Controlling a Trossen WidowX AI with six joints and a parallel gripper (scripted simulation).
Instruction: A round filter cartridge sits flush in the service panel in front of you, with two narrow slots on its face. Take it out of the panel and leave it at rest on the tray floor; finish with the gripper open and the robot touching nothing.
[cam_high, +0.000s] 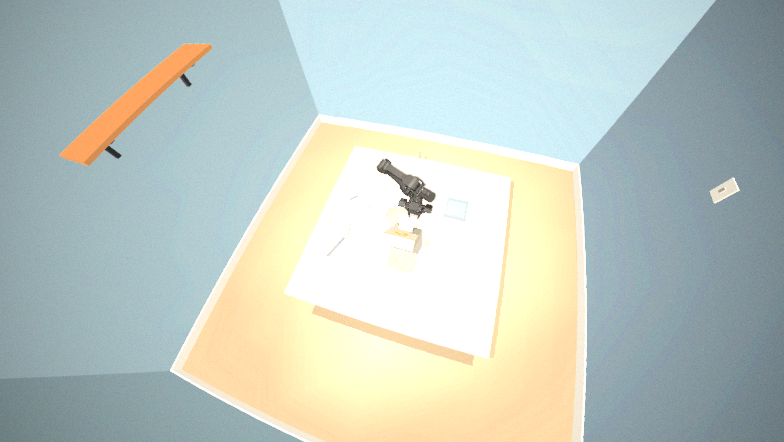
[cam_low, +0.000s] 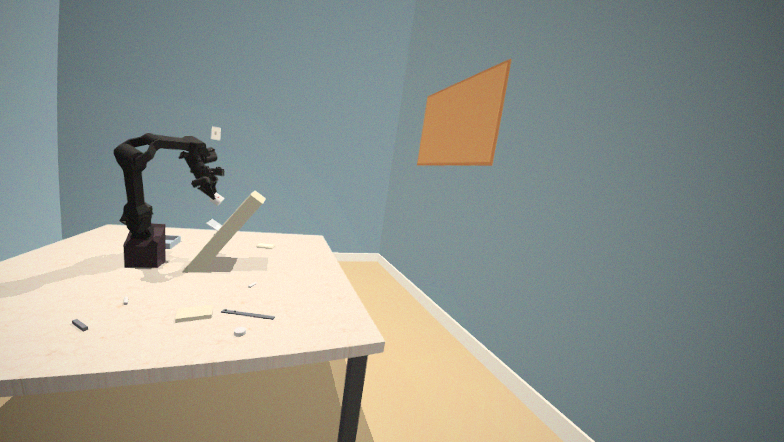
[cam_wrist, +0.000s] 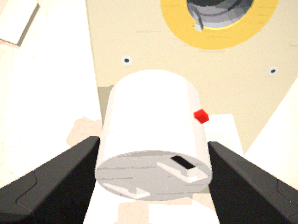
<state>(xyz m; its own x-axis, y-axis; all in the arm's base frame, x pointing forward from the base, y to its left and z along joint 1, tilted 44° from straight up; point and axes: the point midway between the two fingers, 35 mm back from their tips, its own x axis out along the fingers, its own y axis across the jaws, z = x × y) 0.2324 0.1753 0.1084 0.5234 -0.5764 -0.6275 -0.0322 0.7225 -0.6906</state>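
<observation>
Your gripper (cam_high: 411, 217) (cam_low: 214, 197) (cam_wrist: 153, 148) is pinching the white round cartridge (cam_high: 410, 220) (cam_low: 217, 199) (cam_wrist: 154, 127) between its two fingers, and you have it in the air, out of the tilted service panel (cam_high: 403, 243) (cam_low: 227, 230) (cam_wrist: 150, 45). In the wrist view, you see the panel's yellow-ringed opening (cam_wrist: 220, 12) beyond the cartridge, apart from it. A red mark (cam_wrist: 201, 116) shows on the cartridge's right side. From the top, your blue-grey tray (cam_high: 456, 209) (cam_low: 172, 241) sits right of the gripper, near the arm (cam_high: 409, 183) (cam_low: 164, 143).
</observation>
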